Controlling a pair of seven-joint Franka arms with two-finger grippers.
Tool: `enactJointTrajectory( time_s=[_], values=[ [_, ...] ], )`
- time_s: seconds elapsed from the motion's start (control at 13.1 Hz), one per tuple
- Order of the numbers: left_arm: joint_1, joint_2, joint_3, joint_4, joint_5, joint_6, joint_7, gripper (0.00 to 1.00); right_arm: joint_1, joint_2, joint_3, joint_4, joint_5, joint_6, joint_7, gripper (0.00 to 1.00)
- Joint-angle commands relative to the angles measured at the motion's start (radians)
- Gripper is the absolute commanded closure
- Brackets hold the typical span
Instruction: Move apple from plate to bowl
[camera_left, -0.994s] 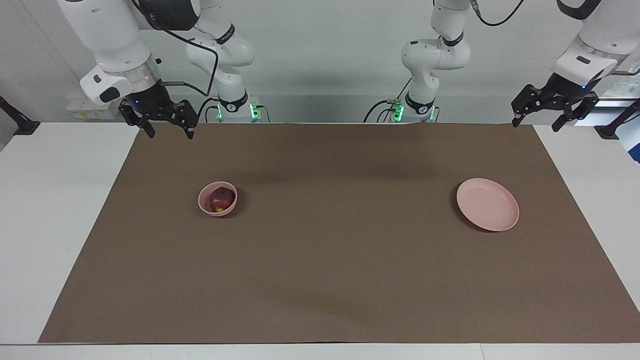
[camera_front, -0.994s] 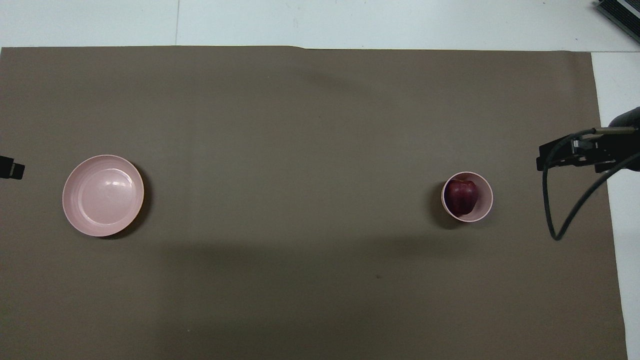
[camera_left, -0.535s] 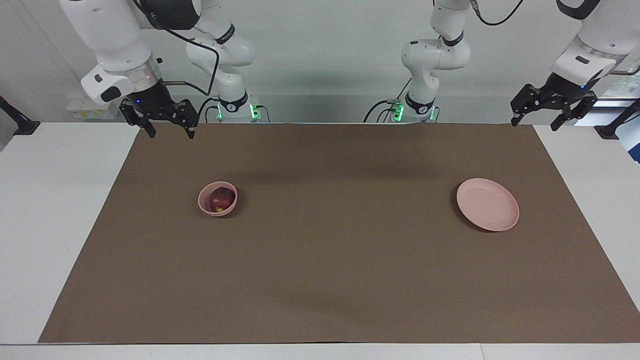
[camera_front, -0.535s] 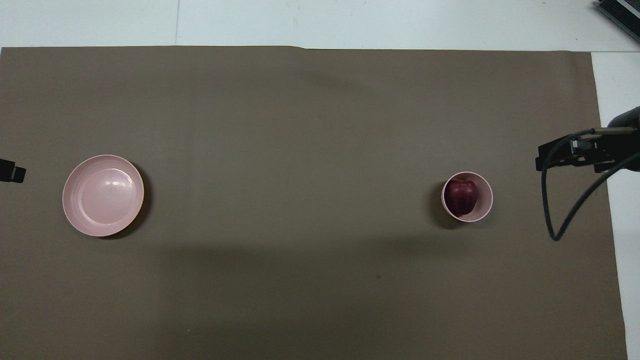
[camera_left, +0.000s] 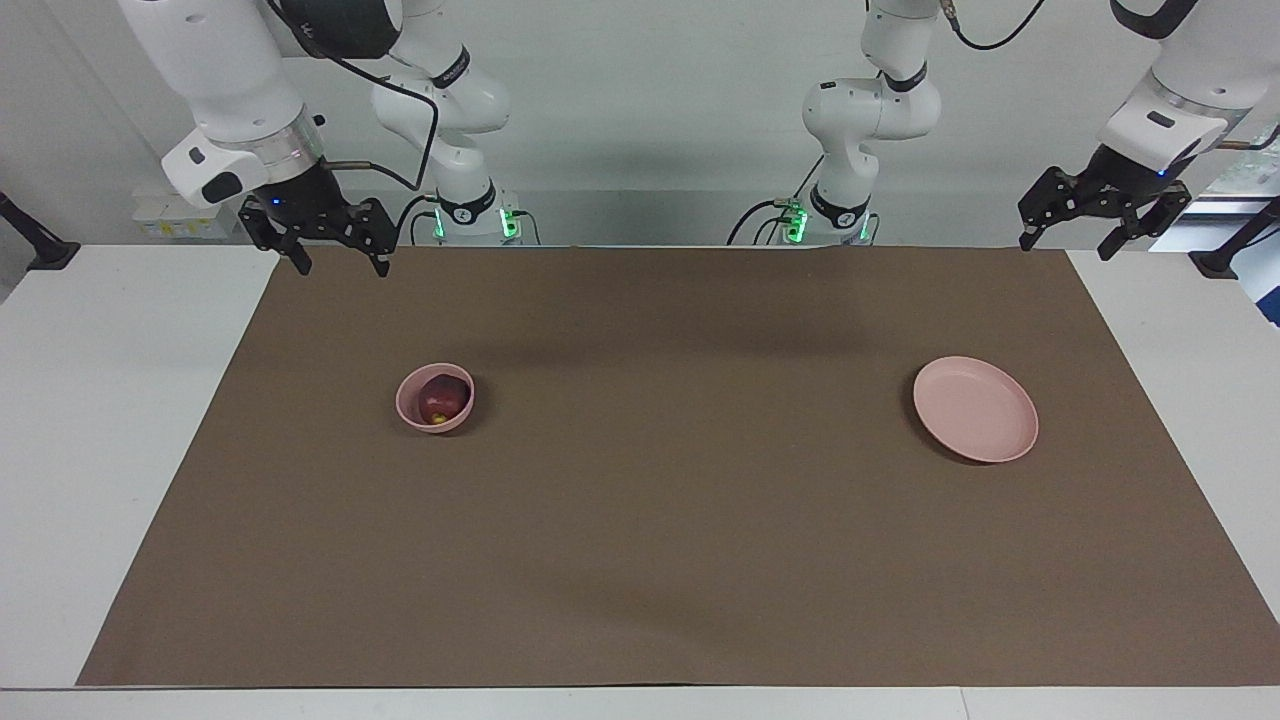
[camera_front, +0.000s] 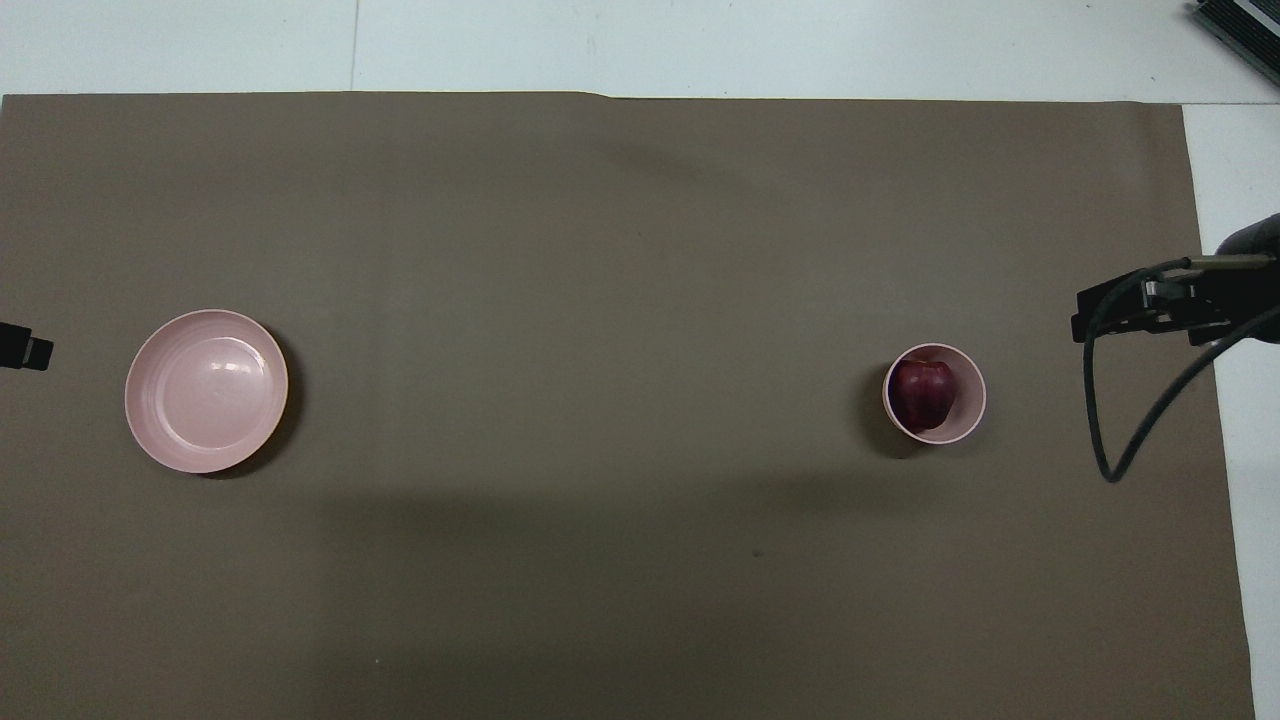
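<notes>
Since a second ago only the left gripper has shifted, slightly toward the table's middle; apple, bowl and plate unmoved. It hangs over the brown mat's corner at the left arm's end, jaws spread wide, holding nothing. Right gripper hangs over the mat's corner at the right arm's end, jaws also wide apart and empty, same spot as before.

Surface: white table covered almost fully by a brown mat, flat, with a small dark speck in the overhead view. Plain pale wall above the arm bases; green lights glow at both bases.

Apple sits inside the bowl, toward the right arm's end of the mat. Stem dimple shows at the apple's upper edge in the overhead view, so its stem axis tilts away from the robots; yellowish patch shows low in the facing view. Plate lies flat toward the left arm's end, well apart from the bowl, nothing on it.
</notes>
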Motion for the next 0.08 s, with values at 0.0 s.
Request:
enactJointTrajectory(
  time_s=[0.0],
  values=[
    [0.000,-0.026,-0.004,-0.025,0.005,0.002,-0.012,0.00,-0.004,-0.015,0.008,-0.011,-0.014,-0.004,0.019,0.00]
  ],
)
